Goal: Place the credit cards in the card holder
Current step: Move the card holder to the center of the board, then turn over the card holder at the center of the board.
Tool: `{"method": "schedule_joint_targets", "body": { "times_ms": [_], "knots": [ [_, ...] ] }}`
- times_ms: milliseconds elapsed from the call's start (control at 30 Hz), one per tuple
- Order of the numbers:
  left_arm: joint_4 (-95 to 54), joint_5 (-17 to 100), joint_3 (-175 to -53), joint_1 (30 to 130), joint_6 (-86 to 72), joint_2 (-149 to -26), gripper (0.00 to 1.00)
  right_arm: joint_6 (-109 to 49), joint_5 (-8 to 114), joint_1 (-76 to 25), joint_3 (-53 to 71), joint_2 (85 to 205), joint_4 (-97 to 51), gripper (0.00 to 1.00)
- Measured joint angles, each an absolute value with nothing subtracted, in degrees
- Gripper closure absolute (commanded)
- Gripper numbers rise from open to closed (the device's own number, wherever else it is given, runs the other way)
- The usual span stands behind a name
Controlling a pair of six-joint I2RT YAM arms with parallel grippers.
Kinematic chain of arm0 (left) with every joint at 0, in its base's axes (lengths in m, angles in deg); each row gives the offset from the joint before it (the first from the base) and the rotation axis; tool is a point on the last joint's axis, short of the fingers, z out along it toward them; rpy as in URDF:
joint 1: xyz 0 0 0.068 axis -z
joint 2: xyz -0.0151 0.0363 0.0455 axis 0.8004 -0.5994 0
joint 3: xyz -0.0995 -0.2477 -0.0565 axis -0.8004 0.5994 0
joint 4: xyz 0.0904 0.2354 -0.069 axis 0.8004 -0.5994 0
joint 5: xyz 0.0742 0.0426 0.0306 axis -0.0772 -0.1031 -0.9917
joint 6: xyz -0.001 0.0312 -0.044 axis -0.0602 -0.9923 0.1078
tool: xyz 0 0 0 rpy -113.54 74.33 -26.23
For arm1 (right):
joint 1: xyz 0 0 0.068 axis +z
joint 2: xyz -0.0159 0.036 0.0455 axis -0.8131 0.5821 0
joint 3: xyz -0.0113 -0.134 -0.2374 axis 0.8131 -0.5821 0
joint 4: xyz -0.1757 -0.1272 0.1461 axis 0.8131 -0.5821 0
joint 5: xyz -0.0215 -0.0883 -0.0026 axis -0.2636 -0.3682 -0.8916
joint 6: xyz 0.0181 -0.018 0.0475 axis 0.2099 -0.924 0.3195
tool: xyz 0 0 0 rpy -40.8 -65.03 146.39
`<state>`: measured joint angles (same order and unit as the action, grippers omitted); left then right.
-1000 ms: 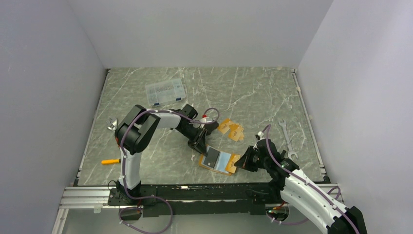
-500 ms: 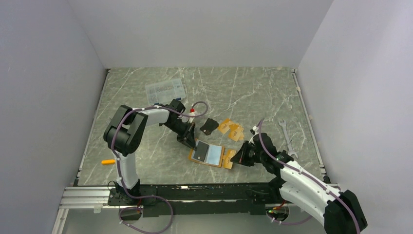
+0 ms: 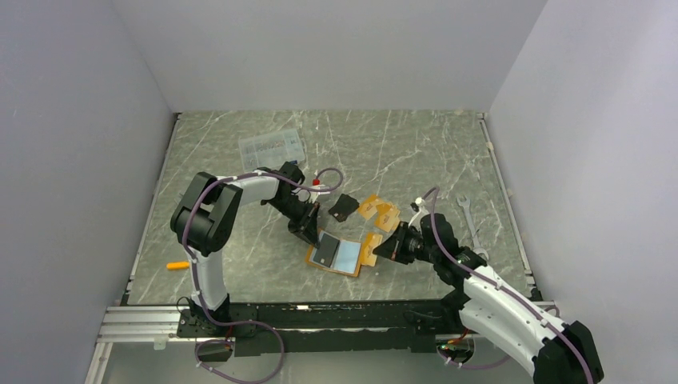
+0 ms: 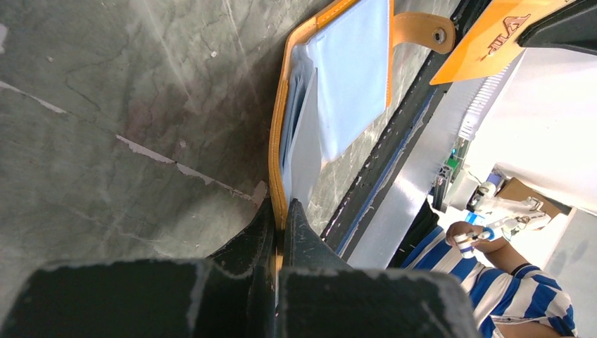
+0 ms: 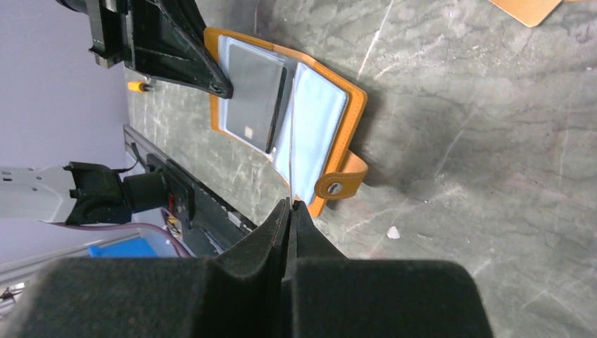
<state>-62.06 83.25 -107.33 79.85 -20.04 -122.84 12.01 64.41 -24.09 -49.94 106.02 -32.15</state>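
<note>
**Both grippers at the open card holder**

Top: card holder lies open mid-worktop, toward the near edge. The left gripper is at its left edge, the right gripper at its right.

Left wrist: gripper pinches the holder's orange rim; orange credit card beyond the snap tab.

Right wrist: gripper pinches that card edge-on.

Top camera: high, behind the arm bases, facing down and forward; whole table in frame, wallet small, lower centre. Left wrist camera: low, very close, sighting along its own fingers at the wallet nearly edge-on. Right wrist camera: close, steeper, wallet upper centre-left. All three share the wallet and the table around it.
</note>
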Motion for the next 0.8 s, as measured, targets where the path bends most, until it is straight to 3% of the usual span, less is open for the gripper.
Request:
{"method": "schedule_joint_targets", "body": {
  "times_ms": [267, 800],
  "knots": [
    [-62.3, 83.2, -107.4, 79.8, -20.4, -122.9, 1.0, 13.7, 65.4, -24.2, -50.3, 113.0, -26.3, 1.0],
    [-62.3, 83.3, -107.4, 79.8, -20.4, -122.9, 1.0, 11.4, 64.9, -24.2, -50.5, 115.7, -25.3, 1.0]
  ]
}}
